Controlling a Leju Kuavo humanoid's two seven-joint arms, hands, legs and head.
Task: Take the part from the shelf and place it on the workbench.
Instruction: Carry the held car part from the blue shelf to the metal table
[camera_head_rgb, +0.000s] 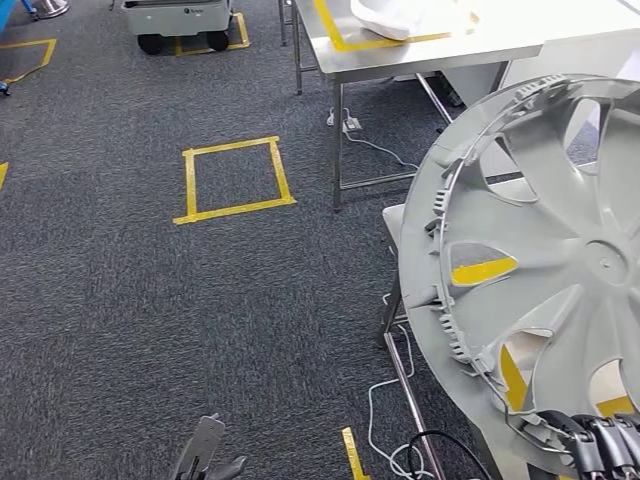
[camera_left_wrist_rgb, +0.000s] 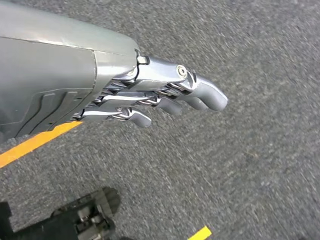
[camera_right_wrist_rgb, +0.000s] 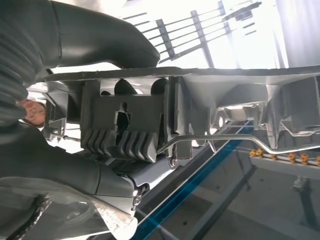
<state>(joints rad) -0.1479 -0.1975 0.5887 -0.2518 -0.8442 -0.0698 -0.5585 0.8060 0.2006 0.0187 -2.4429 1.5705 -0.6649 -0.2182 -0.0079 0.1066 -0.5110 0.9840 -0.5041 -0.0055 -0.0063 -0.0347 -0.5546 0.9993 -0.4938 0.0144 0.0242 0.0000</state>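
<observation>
Gripping the wheel cover (camera_head_rgb: 543, 260) at its lower rim with the right hand (camera_head_rgb: 596, 440), raised over the workbench (camera_head_rgb: 423, 45). Probably light, stiff yet brittle at rim clips; best held by the rim. Left hand (camera_left_wrist_rgb: 158, 92) hanging free, fingers straight, holding nothing.

grey carpet floor (camera_head_rgb: 113, 300) with a yellow tape square (camera_head_rgb: 234, 180); steel table (camera_head_rgb: 423, 45) bears a white part (camera_head_rgb: 392, 15) inside yellow tape.

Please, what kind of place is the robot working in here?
Probably a workshop or robot test floor. Grey carpet carries a square marked in yellow tape, steel workbenches stand on thin legs, and the right hand holds a grey plastic wheel cover, a car part.
</observation>
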